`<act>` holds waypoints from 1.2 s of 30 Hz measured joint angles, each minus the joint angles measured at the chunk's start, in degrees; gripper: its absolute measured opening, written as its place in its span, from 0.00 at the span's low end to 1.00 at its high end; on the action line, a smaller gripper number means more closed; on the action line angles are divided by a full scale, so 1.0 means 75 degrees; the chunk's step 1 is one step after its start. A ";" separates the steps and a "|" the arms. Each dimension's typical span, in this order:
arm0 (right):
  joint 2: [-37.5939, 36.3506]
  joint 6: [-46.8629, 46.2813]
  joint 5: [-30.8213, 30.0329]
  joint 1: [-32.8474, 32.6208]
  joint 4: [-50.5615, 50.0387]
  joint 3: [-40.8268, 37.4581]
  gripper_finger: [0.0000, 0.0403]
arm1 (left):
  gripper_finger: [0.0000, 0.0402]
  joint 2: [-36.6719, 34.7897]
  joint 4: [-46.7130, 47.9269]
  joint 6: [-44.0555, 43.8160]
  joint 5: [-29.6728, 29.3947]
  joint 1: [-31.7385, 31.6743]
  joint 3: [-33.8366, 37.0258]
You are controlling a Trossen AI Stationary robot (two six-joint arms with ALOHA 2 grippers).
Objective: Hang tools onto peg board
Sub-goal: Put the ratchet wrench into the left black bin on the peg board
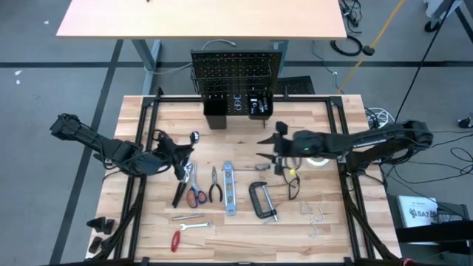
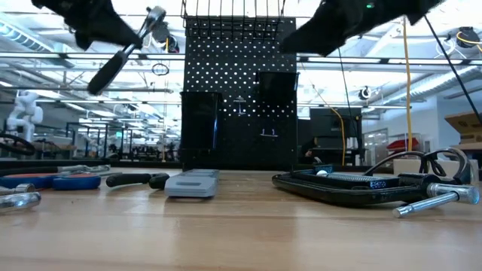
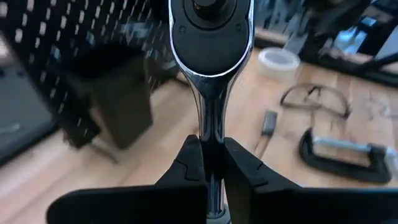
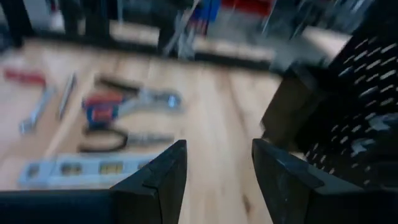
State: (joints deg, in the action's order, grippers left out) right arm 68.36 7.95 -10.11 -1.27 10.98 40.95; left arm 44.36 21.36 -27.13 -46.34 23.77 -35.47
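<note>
My left gripper is over the table's left half, shut on a chrome ratchet wrench that it holds above the table. The ratchet's round head points toward the black peg board, which stands upright at the far edge with two black bins on its lower part. My right gripper hovers open over the table's right half, in front of the board, with nothing between its fingers. Pliers, red scissors, a level and a C-clamp lie flat on the table. My left gripper pinches the ratchet's chrome shaft between its two fingers, a little behind the round head. The fingers lie across the shaft. The ratchet is lifted clear of the table and tilted, head high and black handle lower.
A wrench and a red screwdriver lie near the front left. Glasses, a white tape roll and loose hooks are at the right. A dark frame runs around the tabletop.
</note>
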 joint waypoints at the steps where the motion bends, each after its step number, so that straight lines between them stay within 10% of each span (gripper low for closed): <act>1: -0.0229 -0.0010 -0.0002 0.0025 0.0333 -0.0240 0.43 | 0.04 -0.0034 -0.0392 0.0313 -0.0008 0.0000 0.0057; 13: -0.1039 -0.0015 0.0248 0.0063 0.1659 -0.1052 0.43 | 0.04 -0.0476 -0.4291 0.3097 0.0933 -0.0797 0.1396; 25: -0.0828 -0.0830 0.0425 0.0056 0.1828 -0.1052 0.43 | 0.04 -0.1387 -0.6478 0.2866 0.3296 -0.2808 0.2866; 36: -0.0417 -0.1059 0.0407 0.0054 0.2004 -0.1052 0.43 | 0.04 -0.1100 -0.8447 0.2493 0.2310 -0.4198 0.2875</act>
State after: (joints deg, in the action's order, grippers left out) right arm 65.23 0.01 -7.05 -0.86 26.01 33.06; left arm 36.11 -41.99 -8.43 -29.01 -7.71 -13.91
